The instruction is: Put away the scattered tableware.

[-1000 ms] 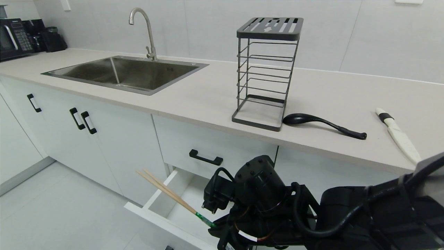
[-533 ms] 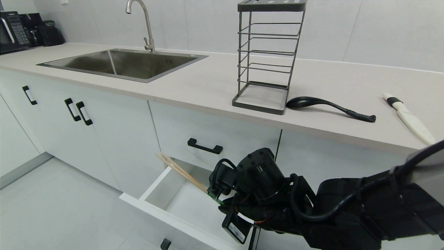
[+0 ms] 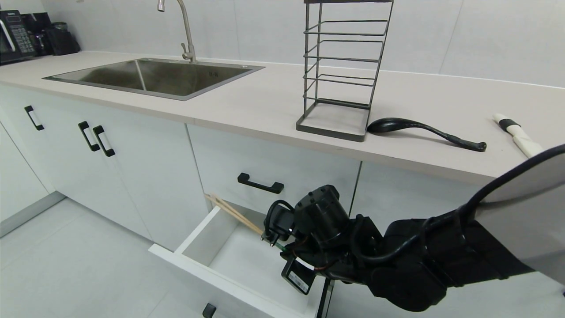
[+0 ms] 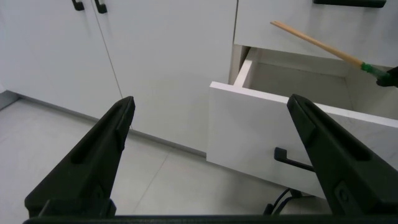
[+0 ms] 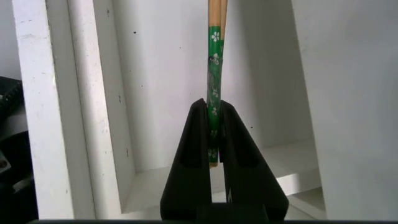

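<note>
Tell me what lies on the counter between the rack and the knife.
The black ladle, in the head view: its bowl beside the base of the rack, its handle pointing toward the knife.

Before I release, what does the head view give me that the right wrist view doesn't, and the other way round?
Head view adds the counter: black ladle and white knife not yet put away, plus the wire rack and sink. Right wrist view adds the grip: the right gripper shut on the chopsticks' green flowered ends. Both share the chopsticks over the open drawer.
</note>
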